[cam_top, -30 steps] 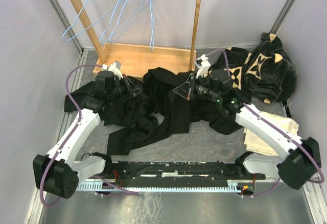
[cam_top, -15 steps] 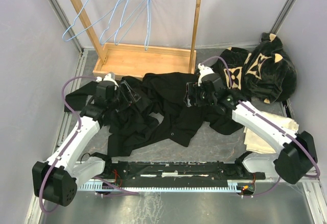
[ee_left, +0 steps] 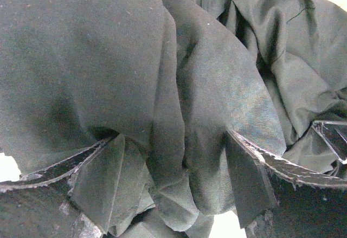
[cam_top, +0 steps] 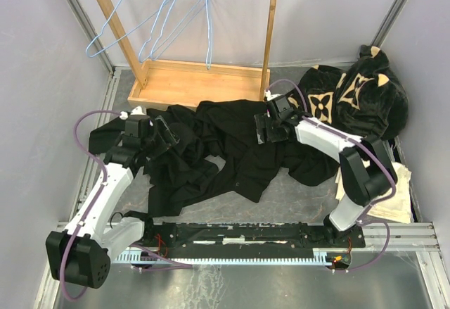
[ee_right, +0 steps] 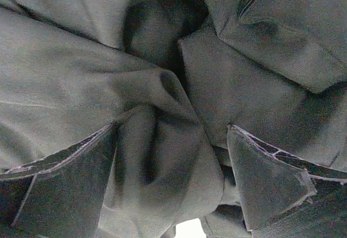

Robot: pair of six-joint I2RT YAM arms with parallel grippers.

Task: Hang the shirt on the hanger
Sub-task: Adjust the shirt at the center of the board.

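The black shirt (cam_top: 232, 147) lies crumpled on the table between the two arms. My left gripper (cam_top: 163, 134) hovers above its left part, jaws open, and folds of black cloth (ee_left: 162, 113) bulge between its fingers (ee_left: 54, 167). My right gripper (cam_top: 264, 129) sits on the heap's right part, also open, with a fold of cloth (ee_right: 162, 156) lying loose between its fingers (ee_right: 265, 165). No white tag shows. Light-blue wire hangers (cam_top: 172, 13) hang from the rack at the back, well away from both grippers.
The wooden rack (cam_top: 200, 84) stands at the back on a flat base. A black plush garment with tan flowers (cam_top: 358, 98) is piled at the back right. More black cloth (cam_top: 105, 136) lies by the left wall, and a cream cloth (cam_top: 401, 182) by the right arm's base.
Both grippers were shut on raised cloth a second ago. They have opened and come down, the left still above the heap, and the cloth has dropped and spread flatter. The right arm has folded back.
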